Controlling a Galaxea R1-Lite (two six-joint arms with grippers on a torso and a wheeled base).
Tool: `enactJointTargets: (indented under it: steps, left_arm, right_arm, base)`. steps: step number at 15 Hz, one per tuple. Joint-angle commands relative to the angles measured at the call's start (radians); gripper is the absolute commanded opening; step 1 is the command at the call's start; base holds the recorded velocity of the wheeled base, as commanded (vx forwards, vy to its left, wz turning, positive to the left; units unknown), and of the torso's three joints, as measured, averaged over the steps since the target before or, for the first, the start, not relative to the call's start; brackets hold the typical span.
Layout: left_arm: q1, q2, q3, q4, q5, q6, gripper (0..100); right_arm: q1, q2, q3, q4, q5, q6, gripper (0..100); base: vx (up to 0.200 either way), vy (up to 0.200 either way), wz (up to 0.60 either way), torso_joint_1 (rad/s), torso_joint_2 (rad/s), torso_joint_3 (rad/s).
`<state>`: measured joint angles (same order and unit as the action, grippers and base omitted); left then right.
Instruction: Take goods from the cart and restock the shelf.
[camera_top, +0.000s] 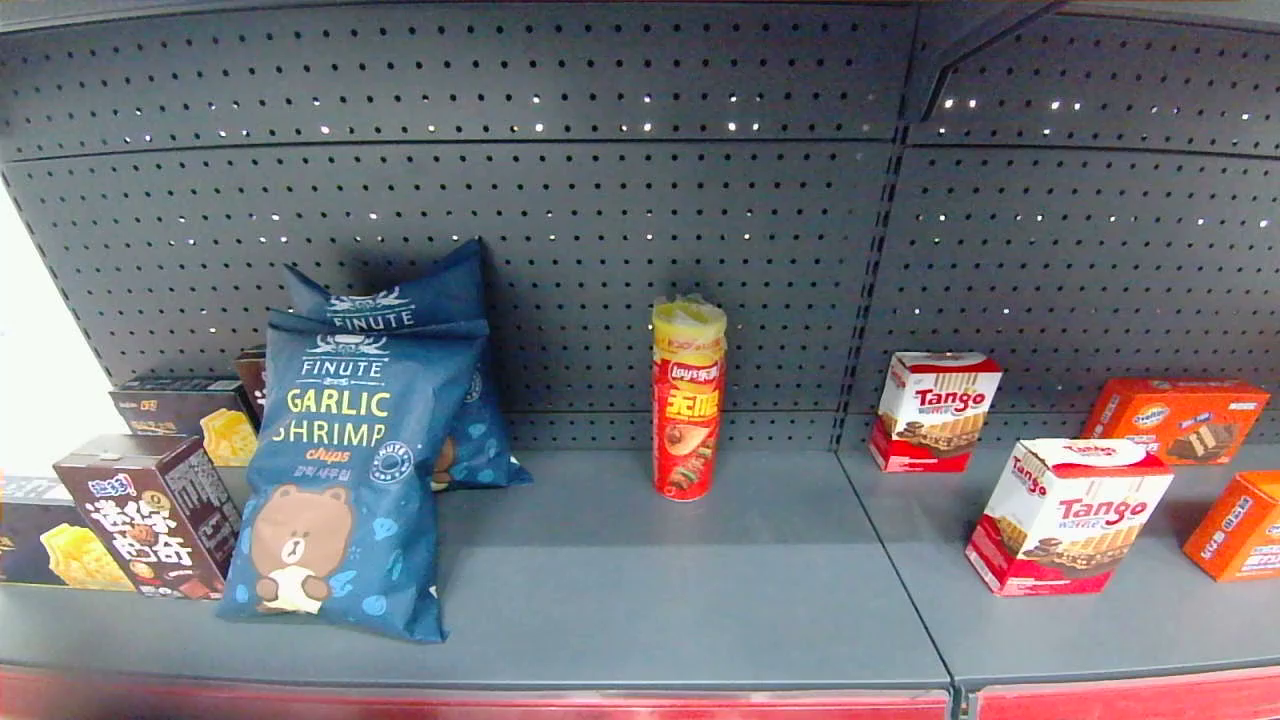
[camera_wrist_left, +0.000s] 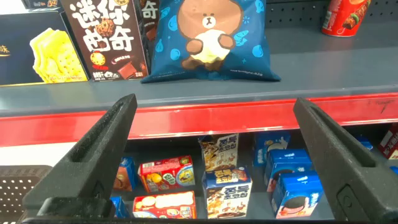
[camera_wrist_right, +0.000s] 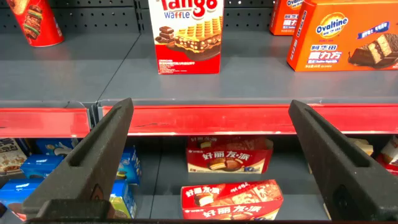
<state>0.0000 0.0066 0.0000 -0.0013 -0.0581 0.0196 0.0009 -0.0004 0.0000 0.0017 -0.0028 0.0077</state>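
Note:
A grey shelf (camera_top: 640, 600) with a red front edge holds the goods. Blue chip bags (camera_top: 340, 480) lean at the left, beside dark brown boxes (camera_top: 150, 515). A red chip can (camera_top: 688, 400) stands upright mid-shelf near the back panel. Two waffle boxes (camera_top: 1065, 530) and orange boxes (camera_top: 1175, 420) stand at the right. My left gripper (camera_wrist_left: 214, 102) is open, holding nothing, in front of the shelf's edge below the front blue bag (camera_wrist_left: 211, 37). Just as open and bare, my right gripper (camera_wrist_right: 211, 104) hangs before the edge below a waffle box (camera_wrist_right: 186, 34).
The perforated back panel (camera_top: 640, 220) rises behind the goods. Bare shelf lies in front of and around the can. A lower shelf carries small blue and red boxes (camera_wrist_left: 221, 180) and flat red boxes (camera_wrist_right: 230, 155).

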Motion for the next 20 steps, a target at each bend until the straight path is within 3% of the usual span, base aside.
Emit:
enactJointTargets:
  steps: [1, 10, 20]
  left_arm:
    - [0.0, 0.001, 0.0, 0.0, 0.0, 0.0, 100]
    - [0.0, 0.001, 0.0, 0.0, 0.0, 0.0, 100]
    - [0.0, 0.001, 0.0, 0.001, 0.0, 0.0, 100]
  right_arm:
    - [0.001, 0.0, 0.0, 0.0, 0.0, 0.0, 100]
    - [0.001, 0.0, 0.0, 0.0, 0.0, 0.0, 100]
    - [0.001, 0.0, 0.0, 0.0, -0.003, -0.003, 100]
  base:
    - [0.0, 0.0, 0.0, 0.0, 0.0, 0.0]
    - [0.0, 0.0, 0.0, 0.0, 0.0, 0.0]
    - [0.0, 0.0, 0.6, 0.003, 0.0, 0.001]
